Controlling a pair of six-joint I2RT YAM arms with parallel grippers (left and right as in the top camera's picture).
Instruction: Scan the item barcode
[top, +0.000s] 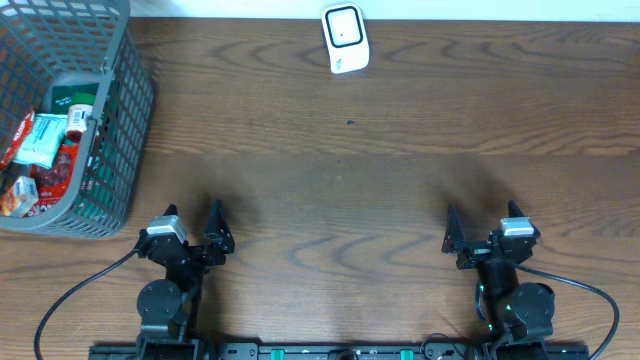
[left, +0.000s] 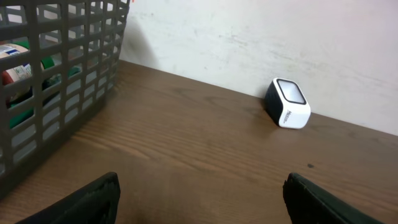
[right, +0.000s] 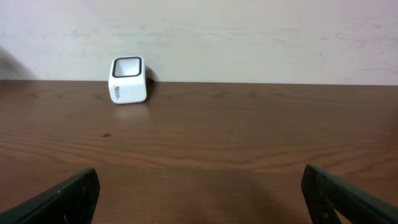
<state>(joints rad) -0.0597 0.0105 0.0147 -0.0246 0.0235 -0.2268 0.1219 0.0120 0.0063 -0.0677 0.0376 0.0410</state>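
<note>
My left gripper (top: 193, 218) and right gripper (top: 483, 222) both stand released and empty near the front edge of the wood-grain bench (top: 350, 200). The rounded white scanner (top: 345, 38) sits at the far edge, well apart from them. Packaged items (top: 42, 140) fill the grey plastic lattice basket (top: 130, 100) at the far left corner, which my right wrist view misses

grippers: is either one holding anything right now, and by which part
Nothing is held. The left gripper and right gripper are both open and empty; the items lie in the basket.
</note>
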